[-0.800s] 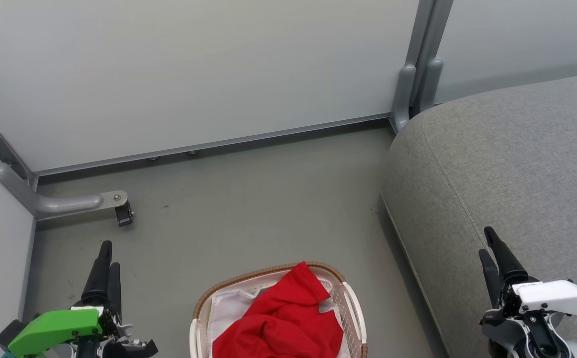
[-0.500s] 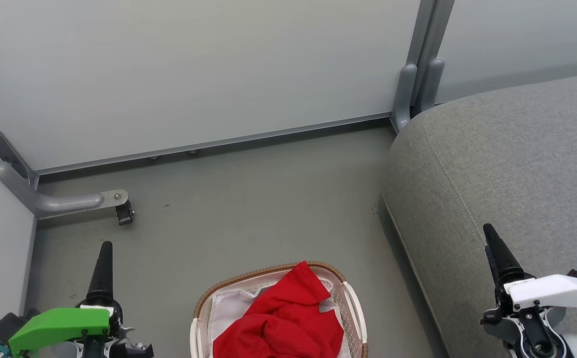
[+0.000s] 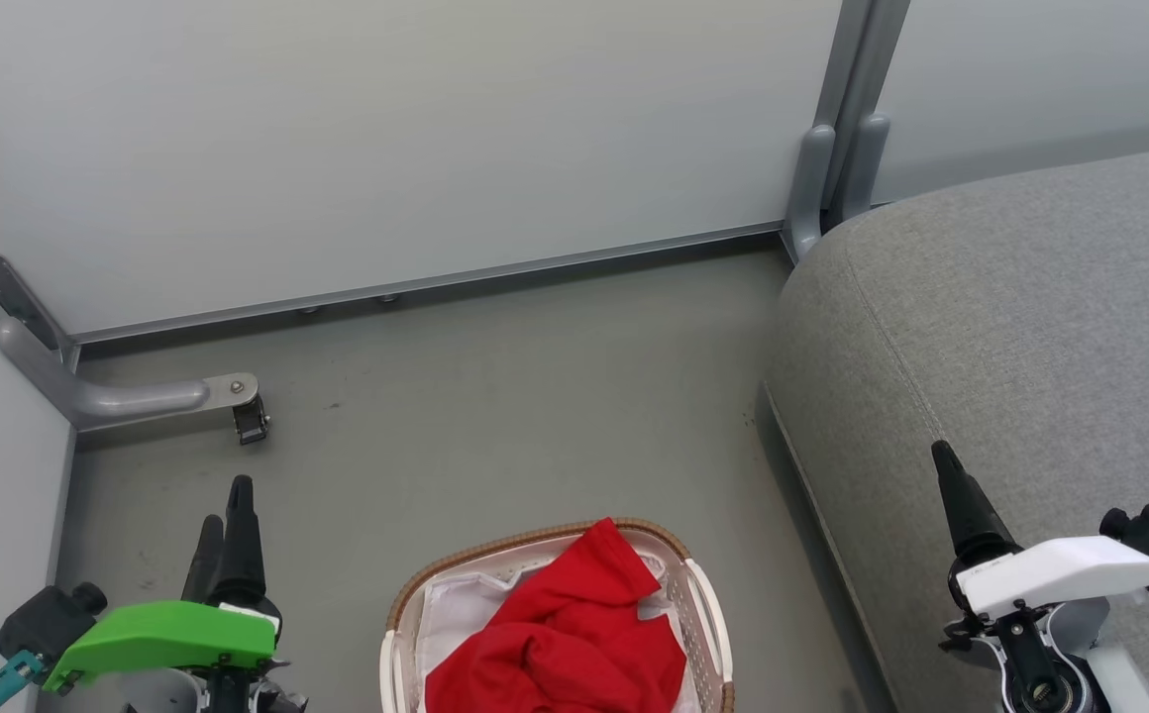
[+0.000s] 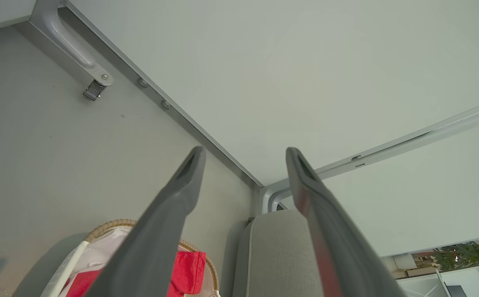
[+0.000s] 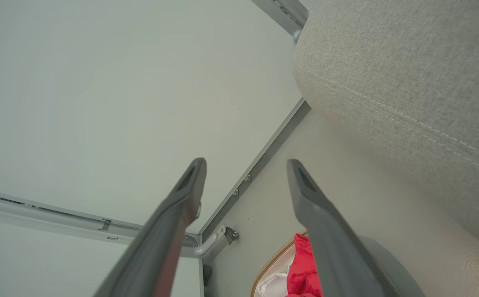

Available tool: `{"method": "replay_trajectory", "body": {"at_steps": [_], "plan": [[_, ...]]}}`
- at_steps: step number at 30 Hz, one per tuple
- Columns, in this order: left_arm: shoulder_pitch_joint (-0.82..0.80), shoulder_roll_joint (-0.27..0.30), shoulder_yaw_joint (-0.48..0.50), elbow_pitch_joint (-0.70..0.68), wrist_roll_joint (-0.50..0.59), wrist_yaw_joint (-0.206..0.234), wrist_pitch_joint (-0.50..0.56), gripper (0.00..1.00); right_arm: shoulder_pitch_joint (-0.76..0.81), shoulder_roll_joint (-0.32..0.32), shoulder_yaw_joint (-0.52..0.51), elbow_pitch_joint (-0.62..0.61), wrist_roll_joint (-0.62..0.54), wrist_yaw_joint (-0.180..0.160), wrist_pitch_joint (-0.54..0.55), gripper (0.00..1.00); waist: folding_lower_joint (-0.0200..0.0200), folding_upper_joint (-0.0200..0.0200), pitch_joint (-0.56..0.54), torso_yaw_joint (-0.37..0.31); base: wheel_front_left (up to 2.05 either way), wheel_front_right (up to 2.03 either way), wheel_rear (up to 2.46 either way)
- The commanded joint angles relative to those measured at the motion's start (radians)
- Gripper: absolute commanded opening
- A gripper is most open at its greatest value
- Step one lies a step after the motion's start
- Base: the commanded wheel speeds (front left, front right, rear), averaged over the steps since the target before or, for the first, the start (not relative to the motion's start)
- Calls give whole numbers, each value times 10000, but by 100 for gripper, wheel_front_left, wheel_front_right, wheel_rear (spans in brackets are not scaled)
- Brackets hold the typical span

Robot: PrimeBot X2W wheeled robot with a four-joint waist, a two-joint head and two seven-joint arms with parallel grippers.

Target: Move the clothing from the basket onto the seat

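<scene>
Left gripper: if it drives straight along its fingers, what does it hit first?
Likely the pale wall panel, above its base rail; the left gripper is open with nothing before it. Depth unclear.

Looking like a partitioned test bay in a lab or office, staged as a home corner. Pale partition panels (image 3: 386, 129) standing in grey metal framing (image 3: 847, 99), one brace foot (image 3: 129, 399) riding on a caster (image 3: 250, 426). Bare grey floor (image 3: 495, 396) lying underneath. Grey seat (image 3: 1030, 317) and basket (image 3: 708, 619) of red clothing (image 3: 565, 644) supplying the domestic touch. A potted plant (image 4: 456, 255) showing past the panels in the left wrist view.
</scene>
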Motion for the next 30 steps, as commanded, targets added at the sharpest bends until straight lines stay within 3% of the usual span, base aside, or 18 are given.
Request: {"method": "replay_trajectory", "body": {"at_steps": [1, 14, 30], "plan": [[7, 85, -90, -203, 536, 17, -114, 100, -305, -131, 63, -111, -421, 3, -115, 100, 0, 0, 5, 4, 0, 0, 0], [94, 340, -766, -172, 2748, 405, -568, 100, -337, -197, 515, 72, -2360, 4, -561, 100, 0, 0, 34, 29, 0, 0, 0], [225, 513, -1395, 36, 4583, 1069, -1038, 100, -358, -267, 884, 453, -4602, 4, -1036, 100, 0, 0, 65, 91, 0, 0, 0]]}}
